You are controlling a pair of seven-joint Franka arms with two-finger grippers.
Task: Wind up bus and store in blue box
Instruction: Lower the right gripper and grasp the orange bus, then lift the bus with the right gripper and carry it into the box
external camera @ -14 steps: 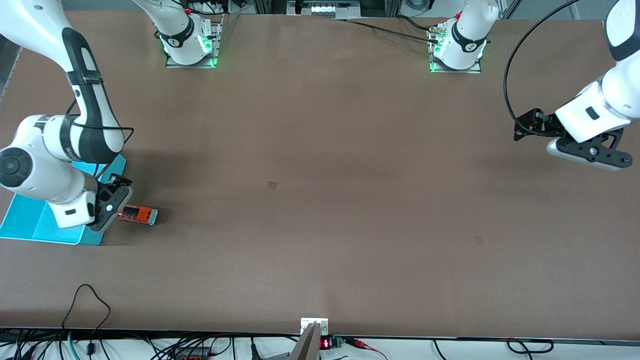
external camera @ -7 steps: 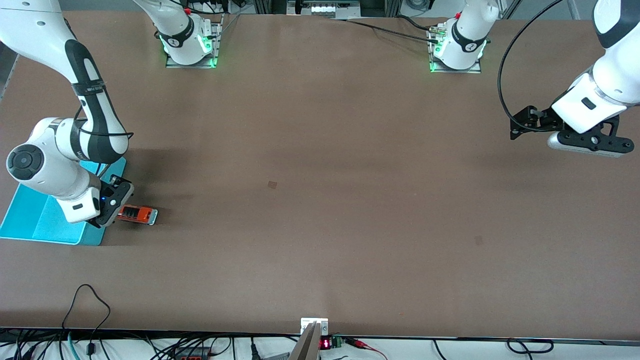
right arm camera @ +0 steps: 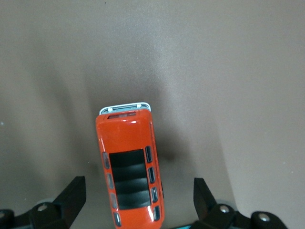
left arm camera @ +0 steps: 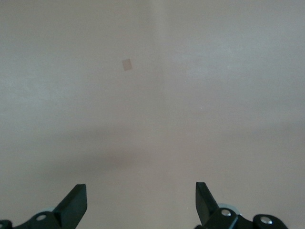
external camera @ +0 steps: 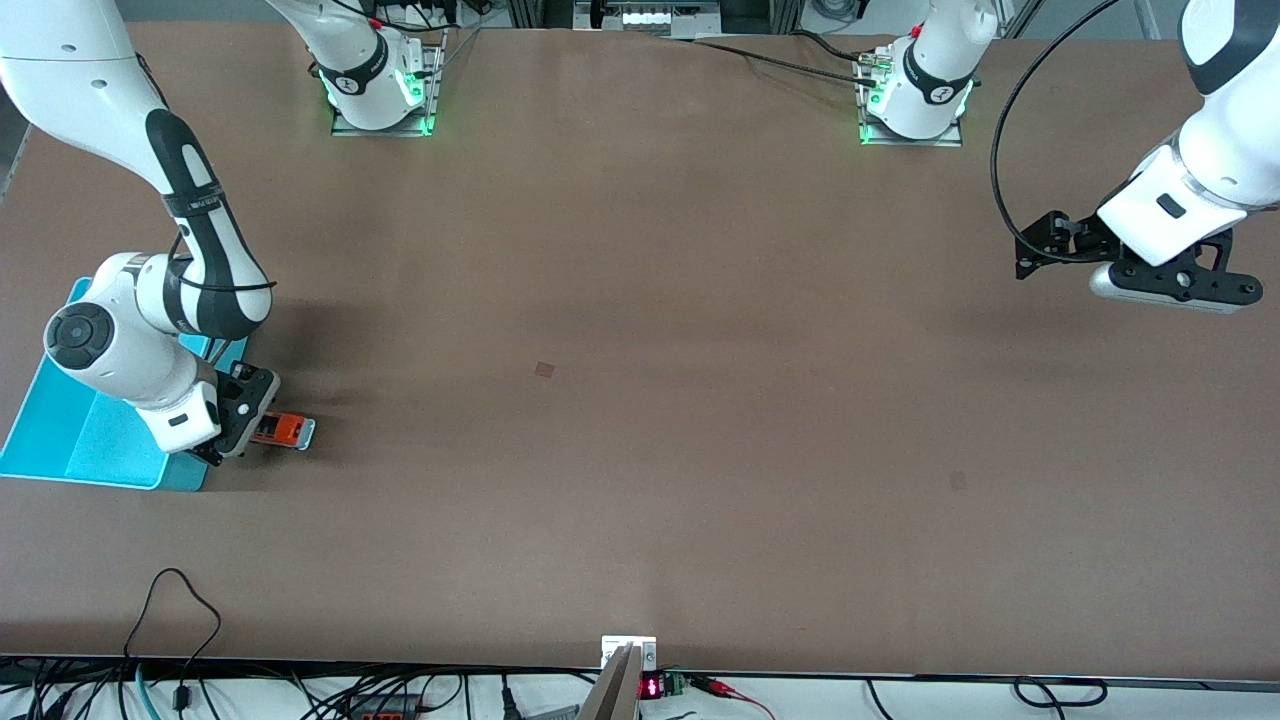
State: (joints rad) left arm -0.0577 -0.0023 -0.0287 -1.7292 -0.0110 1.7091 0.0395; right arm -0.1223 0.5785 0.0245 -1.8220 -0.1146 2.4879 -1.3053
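Right hand over the bus – fingers spread wide either side, not touching it. Bus sits on the worktop just beside the blue box, toward the right arm's end. Left hand hangs over bare worktop at the left arm's end – released, fingers apart, arm waiting

Bus on table, just beside blue box (right arm's end).
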